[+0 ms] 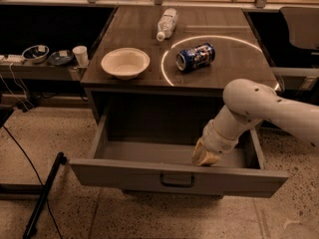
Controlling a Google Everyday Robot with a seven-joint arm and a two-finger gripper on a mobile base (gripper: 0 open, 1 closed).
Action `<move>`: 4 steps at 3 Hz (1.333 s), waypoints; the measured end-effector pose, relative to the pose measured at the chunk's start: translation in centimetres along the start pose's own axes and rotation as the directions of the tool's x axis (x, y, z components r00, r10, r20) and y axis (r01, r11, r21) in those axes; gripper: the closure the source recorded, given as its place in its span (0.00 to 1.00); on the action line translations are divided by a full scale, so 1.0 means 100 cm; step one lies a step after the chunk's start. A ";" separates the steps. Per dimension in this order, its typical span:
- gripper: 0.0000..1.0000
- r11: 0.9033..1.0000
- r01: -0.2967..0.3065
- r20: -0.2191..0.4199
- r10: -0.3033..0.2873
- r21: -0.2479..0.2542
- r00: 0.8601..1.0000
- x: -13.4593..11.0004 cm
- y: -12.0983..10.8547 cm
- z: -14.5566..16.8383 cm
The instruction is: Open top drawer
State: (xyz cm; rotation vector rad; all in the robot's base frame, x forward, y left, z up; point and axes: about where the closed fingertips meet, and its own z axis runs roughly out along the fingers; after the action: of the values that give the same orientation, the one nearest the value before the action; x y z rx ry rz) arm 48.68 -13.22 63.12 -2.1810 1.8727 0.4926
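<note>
See top drawer standing well out from under the desk, deep grey inside exposed, dark bar handle centred on the plain front panel. Find end effector down inside that drawer, right of centre, just behind the front panel and a little right of the handle, tan tip low near the drawer floor. Trace white arm coming in from the right, over the drawer's right wall. Can't tell whether released or clenched: tip half hidden by wrist and front panel. Count three items on the desk: white bowl front left, blue can on its side inside a bright light ring, clear plastic bottle lying down at the back. Note side shelf to the left with a metal bowl, a dark dish and a white cup. Spot black pole lying on the speckled floor, lower left.
</note>
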 end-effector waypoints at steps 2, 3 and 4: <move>1.00 1.000 -0.003 0.152 0.008 -0.028 0.988 -0.004 0.058 -0.027; 1.00 0.993 -0.042 0.301 0.006 0.112 0.954 -0.006 0.053 -0.073; 0.81 0.957 -0.145 0.418 0.029 0.251 0.908 0.000 0.054 -0.135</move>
State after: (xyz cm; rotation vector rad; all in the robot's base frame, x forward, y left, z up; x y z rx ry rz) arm 44.78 -19.24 75.82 -1.6642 1.6936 0.6095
